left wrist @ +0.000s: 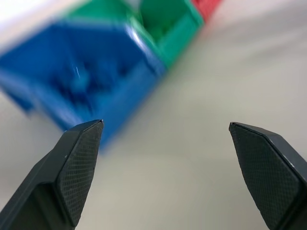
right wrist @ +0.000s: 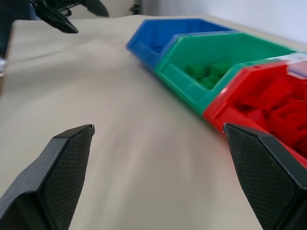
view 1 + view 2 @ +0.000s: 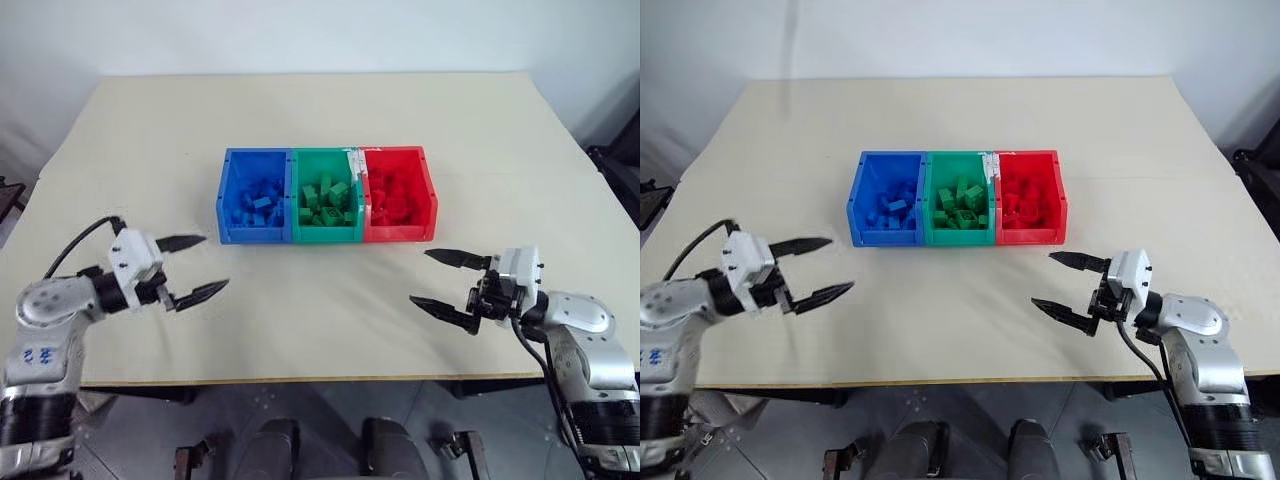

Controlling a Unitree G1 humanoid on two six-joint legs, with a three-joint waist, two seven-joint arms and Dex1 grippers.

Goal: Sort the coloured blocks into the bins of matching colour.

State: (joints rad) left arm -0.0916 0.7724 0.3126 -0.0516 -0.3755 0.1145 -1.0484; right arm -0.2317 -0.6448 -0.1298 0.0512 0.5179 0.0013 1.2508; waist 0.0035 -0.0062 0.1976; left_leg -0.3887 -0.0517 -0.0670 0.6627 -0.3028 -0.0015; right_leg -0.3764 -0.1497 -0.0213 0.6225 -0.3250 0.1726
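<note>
Three joined bins stand in a row at the table's middle: blue bin (image 3: 252, 234), green bin (image 3: 326, 236), red bin (image 3: 398, 235). Each holds several coloured blocks of its own colour: blue blocks (image 3: 258, 205), green blocks (image 3: 325, 200), red blocks (image 3: 395, 198). My left gripper (image 3: 216, 262) hovers open and empty over the table, in front of the blue bin and to its left. My right gripper (image 3: 420, 276) is open and empty too, in front of the red bin and slightly to its right. The right wrist view looks along the bins' fronts, with the green bin (image 2: 192, 91) nearest the middle and the left gripper (image 2: 67, 14) beyond.
The beige table (image 3: 320, 320) spreads wide around the bins, and its front edge (image 3: 320, 378) runs nearer me than both grippers. A dark object (image 3: 620, 170) stands off the table's right side. White tape (image 3: 354, 160) marks the rim between the green and red bins.
</note>
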